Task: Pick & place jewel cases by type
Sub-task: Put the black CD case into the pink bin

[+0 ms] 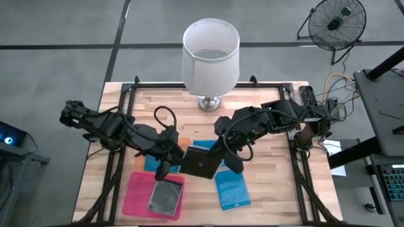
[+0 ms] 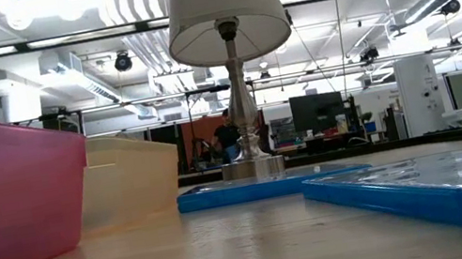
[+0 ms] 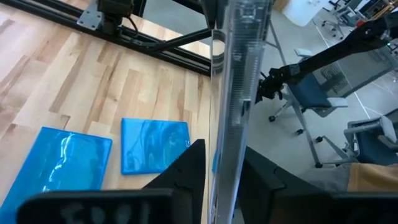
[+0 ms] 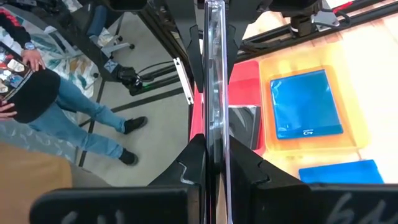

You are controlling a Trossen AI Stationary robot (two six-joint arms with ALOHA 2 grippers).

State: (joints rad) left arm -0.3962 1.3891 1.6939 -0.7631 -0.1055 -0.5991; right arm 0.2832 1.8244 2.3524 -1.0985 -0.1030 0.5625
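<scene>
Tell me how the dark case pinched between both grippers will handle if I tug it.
Probably stiff: the dark jewel case shows a straight edge between the right gripper and left gripper. Likely slippery and crack-prone: thin, glossy plastic.

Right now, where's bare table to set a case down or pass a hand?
Bare wood: front right, between the blue case and the right rail; also the back strip either side of the lamp base. Crowded: centre, where left gripper and right gripper meet at the dark case, and front left around the pink bin.
</scene>
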